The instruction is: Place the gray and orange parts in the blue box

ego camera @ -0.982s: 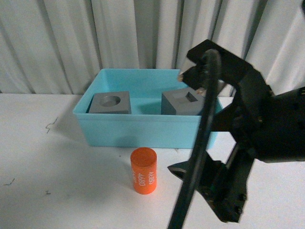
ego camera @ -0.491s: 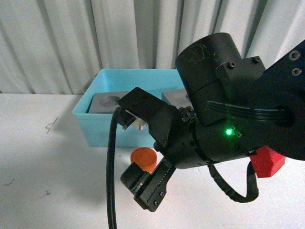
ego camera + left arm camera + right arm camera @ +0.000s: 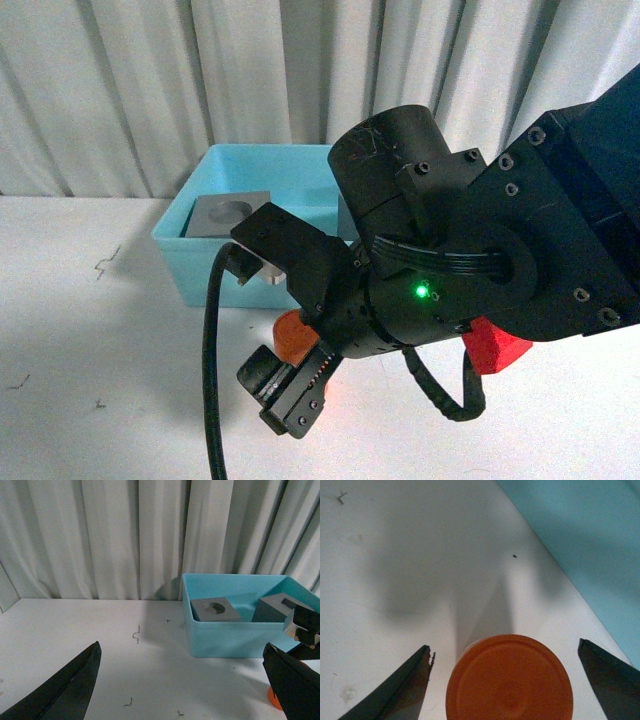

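The right gripper [image 3: 504, 647] hangs spread wide over the orange cylinder [image 3: 509, 680], one dark finger [image 3: 400, 685] on each side of its round top and neither touching it, so nothing is held. The cylinder stands upright on the white table [image 3: 385, 540], just in front of the outer wall of the blue box [image 3: 580, 540] and apart from it. In the front view, only a sliver of the orange cylinder [image 3: 293, 336] shows beneath the bulky black right arm [image 3: 440, 260], which fills the middle and right of the frame. A green light [image 3: 422, 291] glows on the arm, a red piece [image 3: 495, 345] juts from its underside, and a black cable [image 3: 212, 370] hangs down toward the table.

The left gripper [image 3: 181, 650] is also released and empty, its two dark fingers [image 3: 65, 685] far apart above bare tabletop, to the left of the box and well apart from it.

Inside the blue box [image 3: 225, 640] sit both gray parts. The gray cube with a round recess [image 3: 216, 610] lies on the left, and the gray cube with a square recess [image 3: 277, 607] on the right, with a gap of blue floor between them. From the front, the round-recess cube [image 3: 225, 212] is visible in the box's left half, while the arm hides most of the other. Pale pleated curtains [image 3: 150, 80] close off the scene behind the box.
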